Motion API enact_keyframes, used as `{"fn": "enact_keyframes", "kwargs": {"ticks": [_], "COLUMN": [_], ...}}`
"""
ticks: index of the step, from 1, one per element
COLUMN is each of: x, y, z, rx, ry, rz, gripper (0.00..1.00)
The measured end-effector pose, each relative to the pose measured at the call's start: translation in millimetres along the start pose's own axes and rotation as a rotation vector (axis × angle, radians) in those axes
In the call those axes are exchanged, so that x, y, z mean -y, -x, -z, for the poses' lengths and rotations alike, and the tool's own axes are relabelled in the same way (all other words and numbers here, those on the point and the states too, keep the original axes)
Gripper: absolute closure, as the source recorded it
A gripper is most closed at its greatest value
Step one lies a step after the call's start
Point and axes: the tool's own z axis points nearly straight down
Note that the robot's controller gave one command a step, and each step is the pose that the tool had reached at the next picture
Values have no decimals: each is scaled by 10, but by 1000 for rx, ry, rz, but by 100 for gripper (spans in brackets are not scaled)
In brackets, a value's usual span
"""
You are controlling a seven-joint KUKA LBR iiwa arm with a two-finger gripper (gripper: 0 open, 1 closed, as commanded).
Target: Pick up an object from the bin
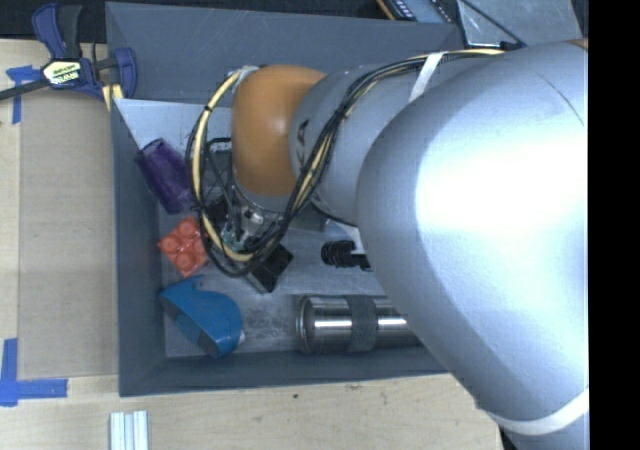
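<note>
The gripper [243, 236] is hanging low in the middle of the bin [132, 288], and its orange wrist cover and cables are hiding whether it is released or clenched, so nothing is showing as grasped. It is hovering just beside a red knobbly piece [183, 246], between a purple block [163, 174] and a blue scoop-like thing [205, 319], all resting on the floor. By this judgement the pick is not yet done, with gripping and lifting remaining.

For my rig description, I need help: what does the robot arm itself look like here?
The thick rounded silver-grey metal arm ends in a smooth orange dome-shaped cover. Yellow and black cables loop around that cover, and a white strap crosses the arm. The gripper below looks dark.
</note>
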Motion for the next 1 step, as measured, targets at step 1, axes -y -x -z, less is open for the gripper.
{"fn": "enact_keyframes", "kwargs": {"ticks": [1], "x": [11], "y": [-17], "z": [202], "rx": [-4], "ry": [-3], "rz": [2], "gripper": [100]}}
